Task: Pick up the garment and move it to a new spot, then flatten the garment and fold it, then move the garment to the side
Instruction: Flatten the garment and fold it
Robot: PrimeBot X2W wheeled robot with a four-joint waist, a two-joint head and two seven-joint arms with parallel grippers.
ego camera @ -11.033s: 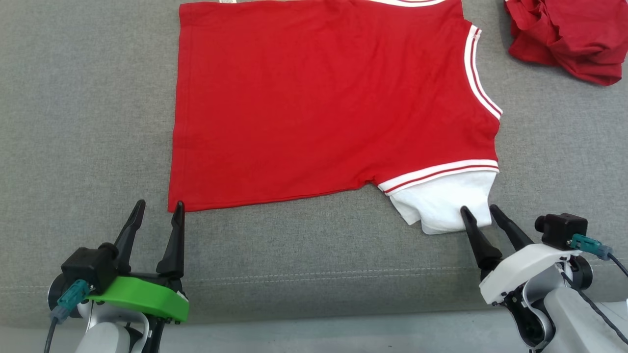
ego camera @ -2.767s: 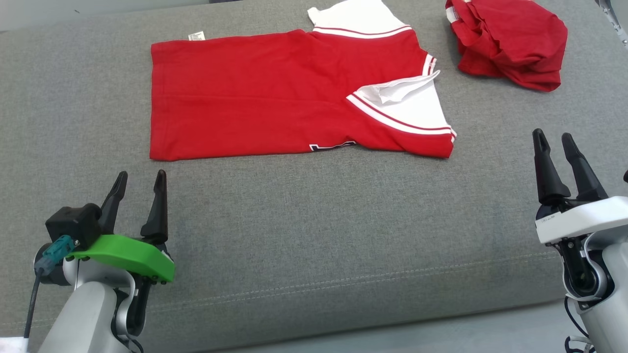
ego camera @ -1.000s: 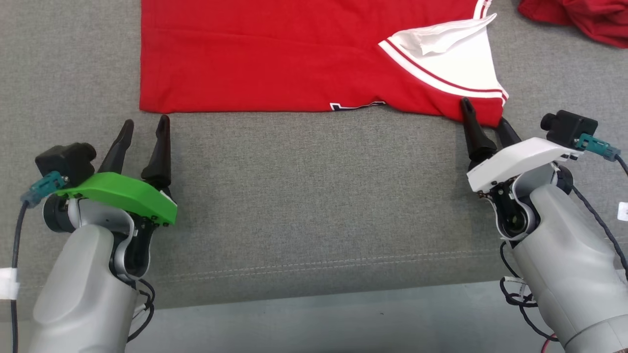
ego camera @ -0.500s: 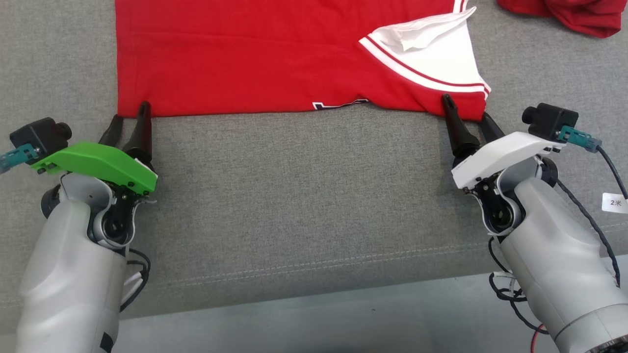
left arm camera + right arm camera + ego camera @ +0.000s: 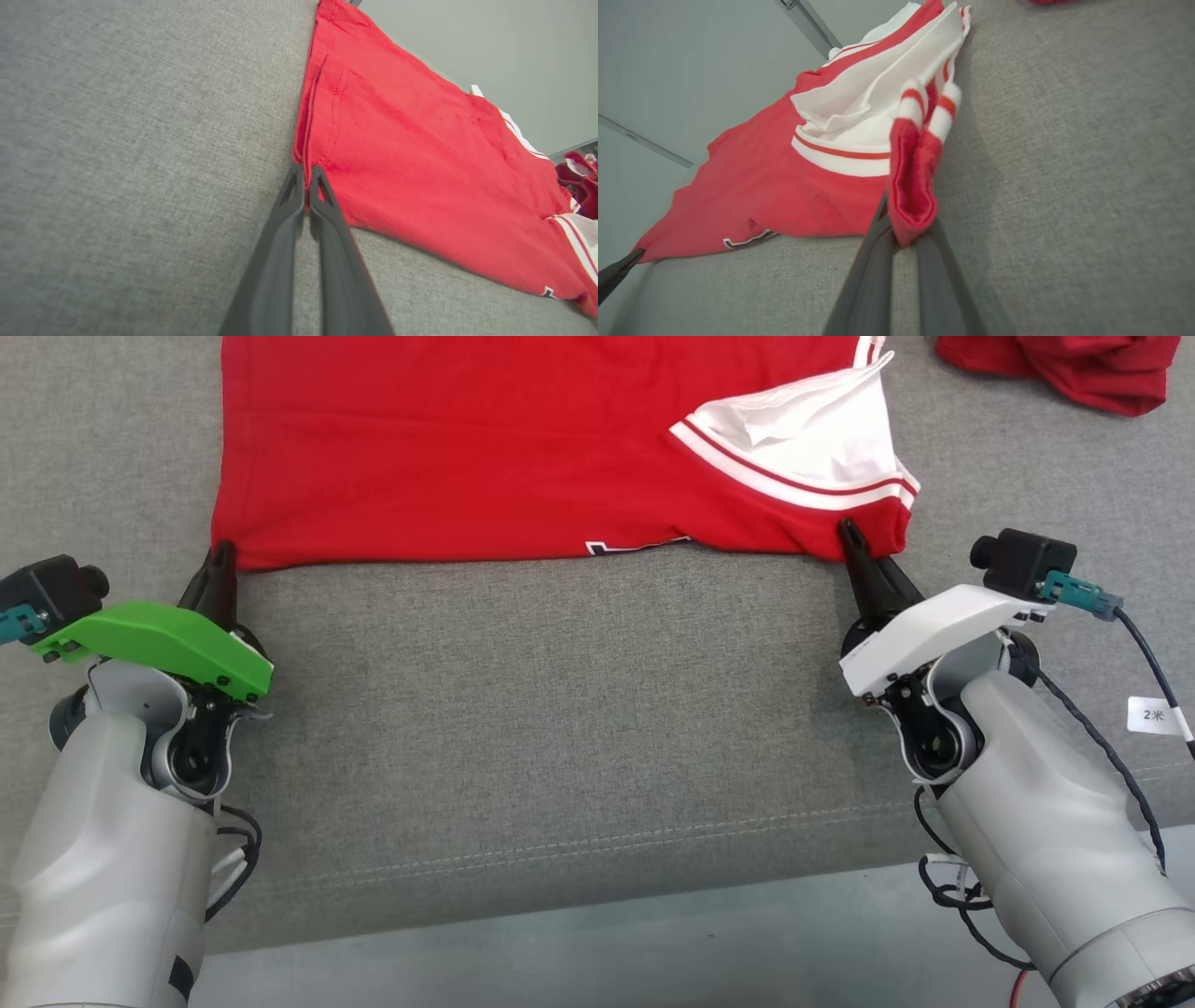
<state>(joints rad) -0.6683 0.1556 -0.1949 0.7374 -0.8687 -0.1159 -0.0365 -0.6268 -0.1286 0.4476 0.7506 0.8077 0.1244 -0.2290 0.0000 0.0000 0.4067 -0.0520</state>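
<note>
The garment [image 5: 467, 448], a red shirt with white striped sleeves [image 5: 812, 439], lies folded lengthwise on the grey cushion. My left gripper [image 5: 221, 560] is shut, its tips pinching the near left hem corner, as the left wrist view shows [image 5: 306, 172] against the red cloth [image 5: 420, 163]. At the near right corner my right gripper [image 5: 854, 537] is shut on a bunched fold of red fabric below the sleeve; in the right wrist view that fold [image 5: 913, 196] bulges up between the fingers [image 5: 908, 228]. The corner there is lifted slightly off the cushion.
A second crumpled red garment [image 5: 1064, 369] lies at the far right, apart from the shirt. The grey cushion [image 5: 560, 709] stretches bare between the arms, with a seam [image 5: 560, 849] and the front edge near me. A tagged cable [image 5: 1153, 714] hangs by the right arm.
Both grippers slid forward onto the shirt's near corners and went from open to shut. The right corner has bunched and risen a little.
</note>
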